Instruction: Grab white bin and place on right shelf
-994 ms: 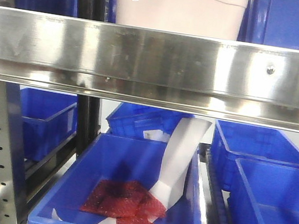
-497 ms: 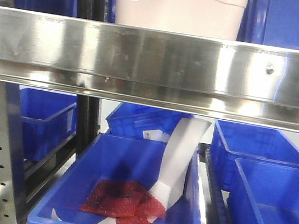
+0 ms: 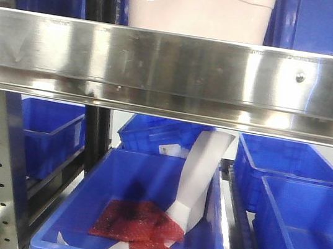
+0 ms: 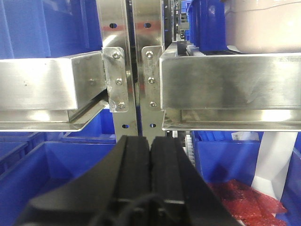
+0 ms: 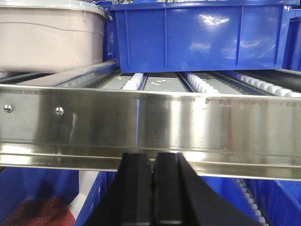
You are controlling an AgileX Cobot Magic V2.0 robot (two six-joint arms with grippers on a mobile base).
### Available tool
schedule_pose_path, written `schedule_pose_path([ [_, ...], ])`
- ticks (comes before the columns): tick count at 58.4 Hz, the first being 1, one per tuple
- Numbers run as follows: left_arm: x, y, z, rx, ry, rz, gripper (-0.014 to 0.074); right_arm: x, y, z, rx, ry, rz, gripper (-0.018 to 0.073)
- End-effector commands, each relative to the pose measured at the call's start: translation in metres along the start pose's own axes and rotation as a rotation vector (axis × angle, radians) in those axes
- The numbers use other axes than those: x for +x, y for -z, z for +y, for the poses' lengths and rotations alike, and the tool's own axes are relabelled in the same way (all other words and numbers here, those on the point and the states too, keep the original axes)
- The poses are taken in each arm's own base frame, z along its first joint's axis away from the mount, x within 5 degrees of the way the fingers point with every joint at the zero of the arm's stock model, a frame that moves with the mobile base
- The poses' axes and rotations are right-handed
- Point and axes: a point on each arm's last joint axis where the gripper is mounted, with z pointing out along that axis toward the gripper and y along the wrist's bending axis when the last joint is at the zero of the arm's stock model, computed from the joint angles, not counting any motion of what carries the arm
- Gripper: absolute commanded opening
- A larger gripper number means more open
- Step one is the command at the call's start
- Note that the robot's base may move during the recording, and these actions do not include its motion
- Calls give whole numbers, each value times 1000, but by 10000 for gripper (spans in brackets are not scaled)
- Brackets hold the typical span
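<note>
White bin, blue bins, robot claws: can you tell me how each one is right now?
white bin: on the upper shelf, lid on, not held.
left gripper: shut, empty.
right gripper: shut, empty.
blue bin below: open, holds red packets.
blue bin on rollers: beside the white bin.

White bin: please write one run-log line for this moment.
white bin: on upper shelf | left end effector: shut, empty | right end effector: shut, empty

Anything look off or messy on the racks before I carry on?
One oddity: the lower blue bin holds crumpled red packets with a white sheet propped up, poking above its rim. The white bin sits squarely on the shelf. Both grippers are shut and empty.
</note>
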Motion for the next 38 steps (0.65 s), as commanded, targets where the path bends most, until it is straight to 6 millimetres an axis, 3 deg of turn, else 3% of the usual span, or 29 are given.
schedule_pose_path([
  [1,-4,1,1,-11,7,-81,-119,-15,3,0,-5,-3,-130,74],
  [38,-4,1,1,-11,7,-81,-120,-15,3,0,-5,-3,-129,74],
])
